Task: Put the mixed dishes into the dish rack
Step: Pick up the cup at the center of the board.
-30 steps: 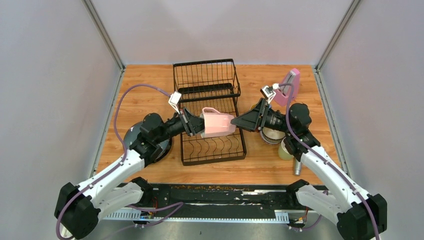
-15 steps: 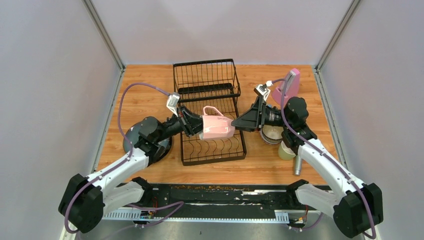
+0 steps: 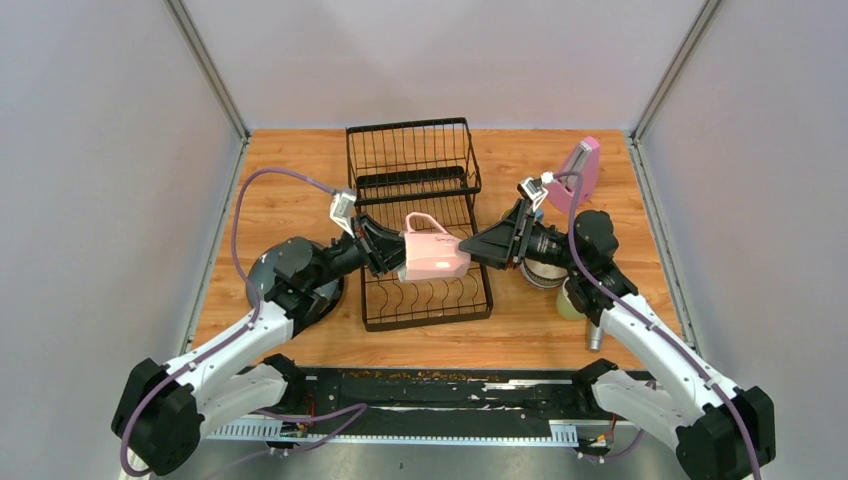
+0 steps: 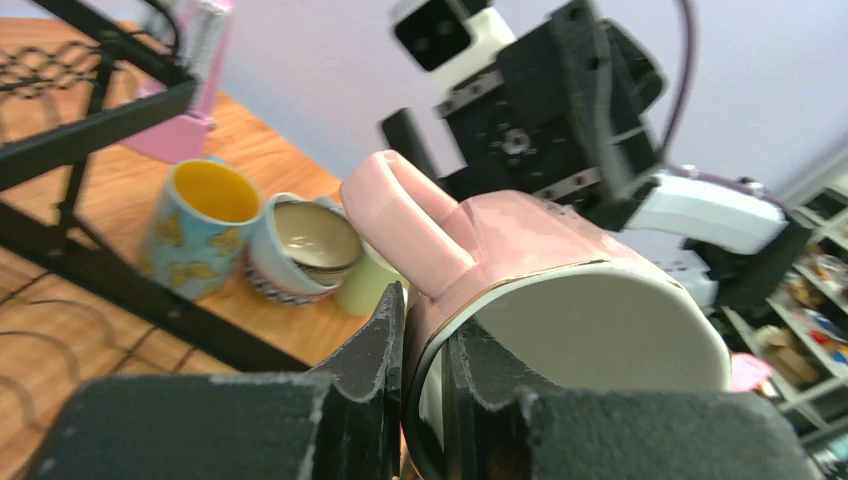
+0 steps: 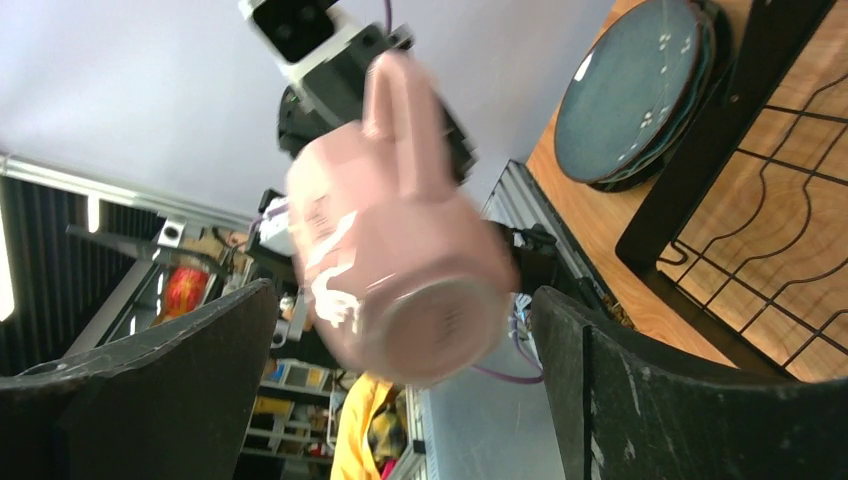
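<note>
My left gripper [image 3: 397,255] is shut on the rim of a pink mug [image 3: 435,255], one finger inside it and one outside [image 4: 425,320]. The mug [image 4: 520,240] lies on its side in the air, handle up, over the low tray of the black wire dish rack [image 3: 415,160]. My right gripper [image 3: 475,245] is open and faces the mug's base [image 5: 400,270], which sits between its wide fingers [image 5: 400,310] without touching them. Dark speckled plates [image 5: 630,95] are stacked left of the rack. A blue mug [image 4: 195,235], a patterned bowl [image 4: 305,245] and a pale-green mug [image 4: 370,285] stand right of it.
A pink metronome [image 3: 578,170] stands at the back right and a silver microphone [image 3: 595,335] lies near the front right. The rack's tall basket [image 3: 410,150] rises behind the held mug. The left arm reaches over the plates [image 3: 258,285].
The left gripper has shifted the mug slightly lower and levelled it, handle now up. The right gripper has stayed wide open at the mug's base, shifting only a little.
</note>
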`<state>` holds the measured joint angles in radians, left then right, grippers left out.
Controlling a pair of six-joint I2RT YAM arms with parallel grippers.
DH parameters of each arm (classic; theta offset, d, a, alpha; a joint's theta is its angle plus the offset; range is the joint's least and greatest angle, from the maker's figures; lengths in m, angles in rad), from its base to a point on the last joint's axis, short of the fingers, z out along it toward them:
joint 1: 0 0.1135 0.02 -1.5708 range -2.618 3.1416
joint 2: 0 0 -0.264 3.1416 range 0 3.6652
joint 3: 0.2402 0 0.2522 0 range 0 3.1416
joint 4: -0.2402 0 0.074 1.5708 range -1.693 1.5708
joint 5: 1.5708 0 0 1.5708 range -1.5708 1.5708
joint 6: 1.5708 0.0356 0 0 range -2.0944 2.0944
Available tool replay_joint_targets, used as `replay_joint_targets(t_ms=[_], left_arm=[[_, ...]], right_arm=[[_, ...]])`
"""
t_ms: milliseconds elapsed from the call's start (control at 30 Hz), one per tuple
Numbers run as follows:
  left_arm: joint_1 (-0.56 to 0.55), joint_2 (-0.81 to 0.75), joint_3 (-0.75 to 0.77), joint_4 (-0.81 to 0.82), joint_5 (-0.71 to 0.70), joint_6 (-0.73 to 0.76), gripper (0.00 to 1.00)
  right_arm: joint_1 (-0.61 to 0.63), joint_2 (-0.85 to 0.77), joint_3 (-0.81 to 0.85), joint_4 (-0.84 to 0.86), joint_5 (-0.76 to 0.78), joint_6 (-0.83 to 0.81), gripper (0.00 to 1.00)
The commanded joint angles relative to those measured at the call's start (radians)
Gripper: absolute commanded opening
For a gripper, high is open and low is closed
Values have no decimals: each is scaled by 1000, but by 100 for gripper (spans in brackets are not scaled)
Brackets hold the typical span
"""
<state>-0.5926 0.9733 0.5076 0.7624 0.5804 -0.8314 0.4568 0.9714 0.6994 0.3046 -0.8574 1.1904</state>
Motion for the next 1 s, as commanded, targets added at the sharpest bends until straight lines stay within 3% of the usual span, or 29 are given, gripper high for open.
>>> replay_joint_targets(t_ms=[0, 167, 300, 733, 967], left_arm=[[-59, -108, 65, 152, 20, -34, 0], [-60, -112, 64, 174, 2, -59, 0], [-60, -85, 73, 192, 12, -59, 0], [-59, -118, 12, 174, -207, -20, 0], [-60, -108, 21, 162, -237, 8, 0]], right_arm=[[32, -25, -37, -74, 184, -29, 100], [32, 54, -22, -26, 50, 8, 100], [37, 96, -29, 195, -37, 104, 100], [46, 119, 30, 253, -234, 90, 100], [52, 147, 95, 274, -294, 92, 100]])
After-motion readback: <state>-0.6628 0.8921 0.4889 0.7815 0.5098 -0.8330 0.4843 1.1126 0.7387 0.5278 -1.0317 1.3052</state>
